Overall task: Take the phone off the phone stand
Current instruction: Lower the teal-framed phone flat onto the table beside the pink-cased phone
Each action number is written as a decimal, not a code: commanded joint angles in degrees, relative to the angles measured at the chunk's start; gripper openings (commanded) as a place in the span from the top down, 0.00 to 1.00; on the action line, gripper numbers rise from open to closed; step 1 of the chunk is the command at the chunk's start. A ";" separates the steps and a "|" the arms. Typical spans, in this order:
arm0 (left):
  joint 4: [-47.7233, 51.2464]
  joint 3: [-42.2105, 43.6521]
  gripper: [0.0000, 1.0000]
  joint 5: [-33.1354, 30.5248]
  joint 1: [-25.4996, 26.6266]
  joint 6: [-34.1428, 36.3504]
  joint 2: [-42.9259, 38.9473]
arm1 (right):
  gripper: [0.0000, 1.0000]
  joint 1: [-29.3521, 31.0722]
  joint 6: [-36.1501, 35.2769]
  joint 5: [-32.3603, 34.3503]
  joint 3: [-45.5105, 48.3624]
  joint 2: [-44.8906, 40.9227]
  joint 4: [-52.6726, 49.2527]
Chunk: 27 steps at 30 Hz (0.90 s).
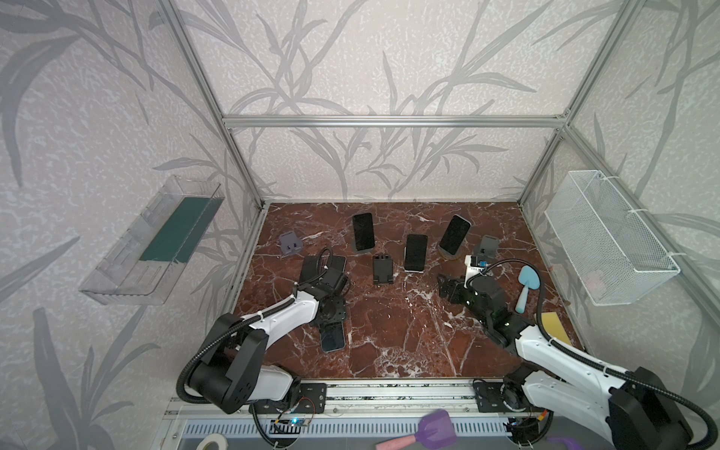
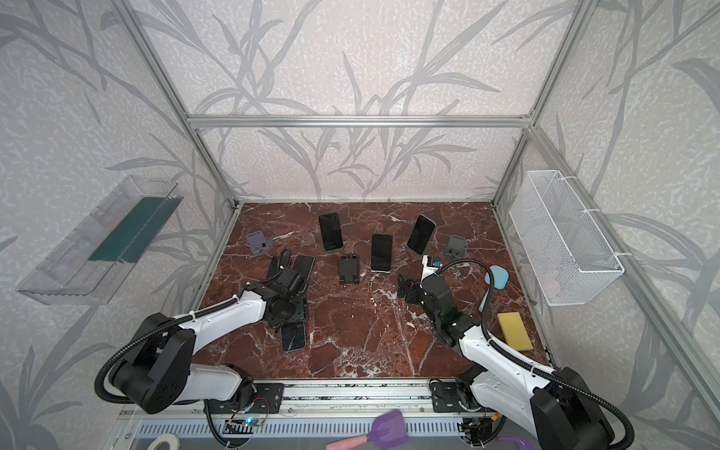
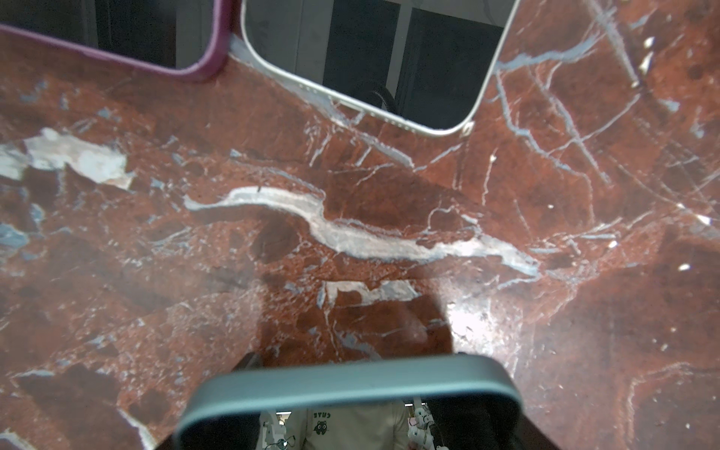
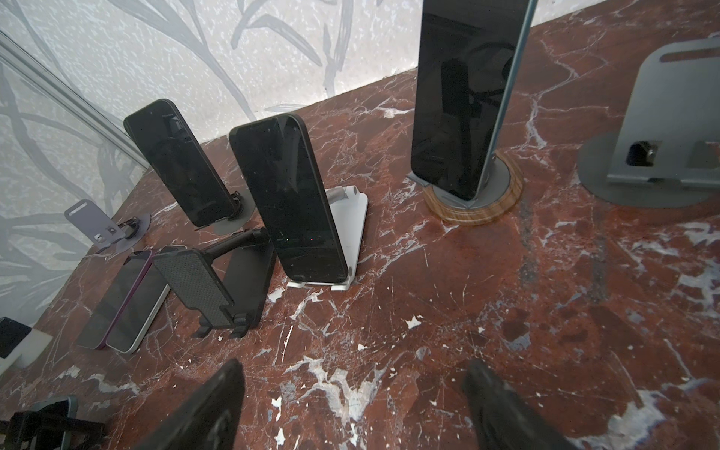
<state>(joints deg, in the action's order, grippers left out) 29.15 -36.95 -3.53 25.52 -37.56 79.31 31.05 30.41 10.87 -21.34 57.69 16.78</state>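
Left pincer (image 3: 356, 356): low over the table (image 1: 389, 343) near its left edge, with the jaws on either side of one end of a teal-edged phone (image 3: 350, 383). That phone hides almost all of the fingers, so I cannot tell whether they clamp it or merely flank it. In both top views this phone is off every stand and lies about flat, its free end pointing toward the front edge.

Right pincer (image 4: 350, 405): jaws apart with nothing between them, above bare marble to the right of the table's centre.

Just beyond the left pincer, a purple-cased phone (image 3: 136, 31) and a silver-edged phone (image 3: 389, 46) lie flat side by side (their edges are close; contact cannot be determined).

Across the back half of the table, three phones lean upright on stands:
- The rear-left phone (image 1: 363, 237) is on a grey disc stand (image 4: 241, 212).
- The middle phone (image 1: 415, 252) is on a white stand (image 4: 352, 218).
- The rear-right phone (image 1: 454, 234) is on a wood-ringed stand (image 4: 473, 212).

Unoccupied stands:
- A purplish stand (image 1: 290, 244) sits toward the back-left corner.
- A black folding stand (image 1: 382, 269) is near the centre.
- A grey stand (image 1: 489, 246) is just beside the wood-ringed one, toward the right edge.

Along the right edge lie a blue spatula (image 1: 528, 286) and a yellow sponge (image 1: 557, 325).
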 commanded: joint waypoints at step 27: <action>2.43 1.36 0.21 0.37 0.67 -1.37 2.69 | 0.12 0.22 0.17 -0.20 0.53 -0.04 1.99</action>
<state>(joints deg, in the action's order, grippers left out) 28.82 -37.15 -5.06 25.93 -38.15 80.16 31.05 30.41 10.87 -21.34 57.69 16.91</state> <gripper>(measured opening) 0.789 0.880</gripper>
